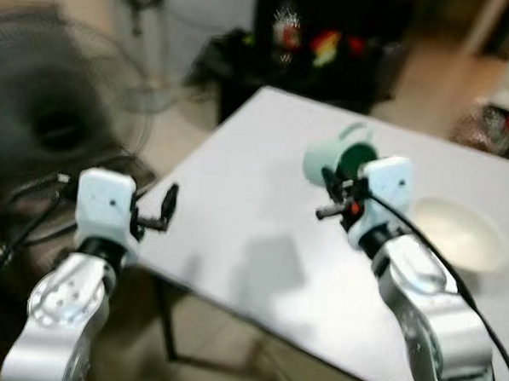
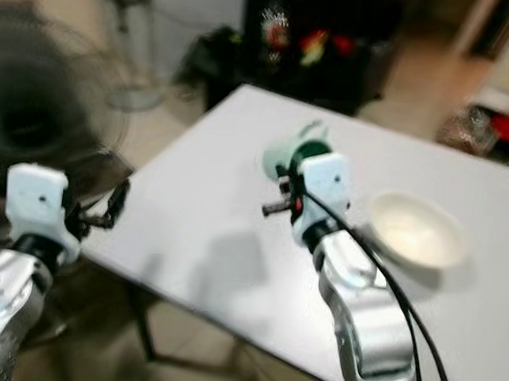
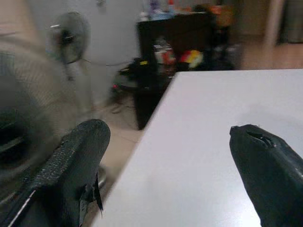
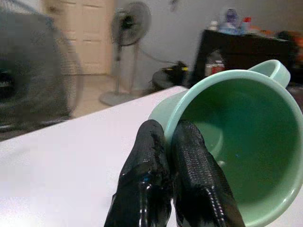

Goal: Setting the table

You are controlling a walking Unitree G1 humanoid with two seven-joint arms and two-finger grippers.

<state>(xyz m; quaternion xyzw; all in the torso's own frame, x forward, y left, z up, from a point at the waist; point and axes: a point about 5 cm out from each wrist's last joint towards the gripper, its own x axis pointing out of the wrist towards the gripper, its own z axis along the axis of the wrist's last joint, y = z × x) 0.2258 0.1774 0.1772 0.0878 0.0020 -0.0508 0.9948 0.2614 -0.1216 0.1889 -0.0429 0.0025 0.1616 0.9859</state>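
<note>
— What does the right gripper (image 4: 171, 142) grip?
— One glossy green mug (image 4: 236, 142), rim pinched, tilted above the white table (image 1: 235, 232).
— And the left gripper (image 3: 170, 156)?
— Spread wide (holding nothing). One smooth cream bowl (image 1: 457, 235) sits nearby.

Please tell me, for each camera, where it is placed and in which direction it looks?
Left eye view: on the head, looking down at the white table; both silver arms show, the right tool holding the green mug.
Right eye view: the head's other eye, same scene, with the white bowl.
Left wrist view: along the open left tool, at the table edge.
Right wrist view: along the right tool's shut fingers, pinching the mug's rim.
Both wrist views share the standing fan.
</note>
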